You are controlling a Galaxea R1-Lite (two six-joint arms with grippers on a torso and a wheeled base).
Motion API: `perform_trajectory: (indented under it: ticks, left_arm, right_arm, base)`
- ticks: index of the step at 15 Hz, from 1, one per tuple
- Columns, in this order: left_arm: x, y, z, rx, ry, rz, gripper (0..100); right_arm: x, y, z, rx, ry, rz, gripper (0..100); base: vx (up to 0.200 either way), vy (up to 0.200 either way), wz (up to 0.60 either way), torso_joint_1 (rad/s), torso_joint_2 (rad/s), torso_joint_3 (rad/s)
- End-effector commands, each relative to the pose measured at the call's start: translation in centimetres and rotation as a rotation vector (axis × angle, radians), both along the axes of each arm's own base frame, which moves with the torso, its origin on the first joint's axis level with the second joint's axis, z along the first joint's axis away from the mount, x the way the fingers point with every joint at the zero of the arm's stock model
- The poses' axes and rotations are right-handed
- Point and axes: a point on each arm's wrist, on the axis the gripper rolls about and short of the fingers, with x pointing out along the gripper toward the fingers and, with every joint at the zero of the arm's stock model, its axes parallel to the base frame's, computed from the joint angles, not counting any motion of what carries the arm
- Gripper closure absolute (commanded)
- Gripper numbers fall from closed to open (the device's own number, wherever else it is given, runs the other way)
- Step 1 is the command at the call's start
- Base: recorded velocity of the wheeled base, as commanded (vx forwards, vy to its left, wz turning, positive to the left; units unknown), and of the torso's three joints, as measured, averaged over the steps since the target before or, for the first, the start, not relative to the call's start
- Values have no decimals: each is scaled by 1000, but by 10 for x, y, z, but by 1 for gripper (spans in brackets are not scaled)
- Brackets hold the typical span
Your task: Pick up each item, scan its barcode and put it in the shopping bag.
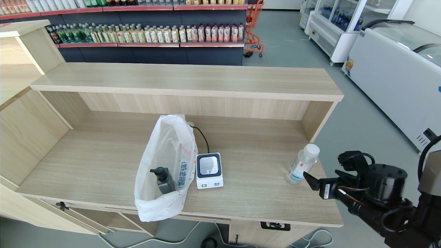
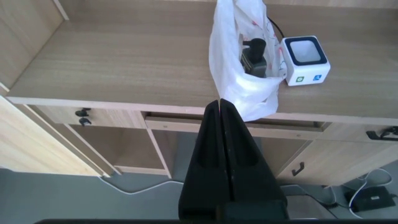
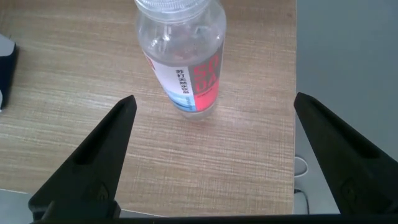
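Observation:
A clear water bottle (image 1: 302, 164) with a white cap and a red-and-white label stands near the right edge of the wooden counter (image 1: 262, 193). My right gripper (image 1: 315, 179) is open just off that edge, level with the bottle's upper part. In the right wrist view its fingers (image 3: 93, 168) are spread wide, and the bottle (image 3: 186, 62) stands a little beyond their tips. The white shopping bag (image 1: 165, 168) stands open at the counter's front and holds a dark pump bottle (image 1: 163, 179). Beside it sits the white barcode scanner (image 1: 209, 170). My left gripper (image 2: 221, 106) is shut and empty, above and in front of the bag (image 2: 239, 74).
A raised shelf (image 1: 186, 81) with side walls encloses the counter at the back and on both sides. The scanner's cable (image 1: 203, 136) runs back behind the bag. There is bare counter between scanner and water bottle. Freezers (image 1: 392, 72) stand on the right across the aisle.

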Motion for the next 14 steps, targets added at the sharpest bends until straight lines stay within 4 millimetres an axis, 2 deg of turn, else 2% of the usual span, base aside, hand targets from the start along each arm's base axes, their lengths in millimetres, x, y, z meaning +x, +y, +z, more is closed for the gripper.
perform_trajectory:
  ticks: [1, 14]
  left_arm:
    - [0, 0, 0, 0, 2, 0, 100]
    - [0, 0, 0, 0, 0, 0, 100]
  right_arm:
    - [7, 3, -6, -1, 7, 8, 0]
    - [45, 21, -19, 0, -45, 33, 0]
  base:
    - [0, 0, 0, 0, 0, 0]
    - [0, 0, 0, 0, 0, 0]
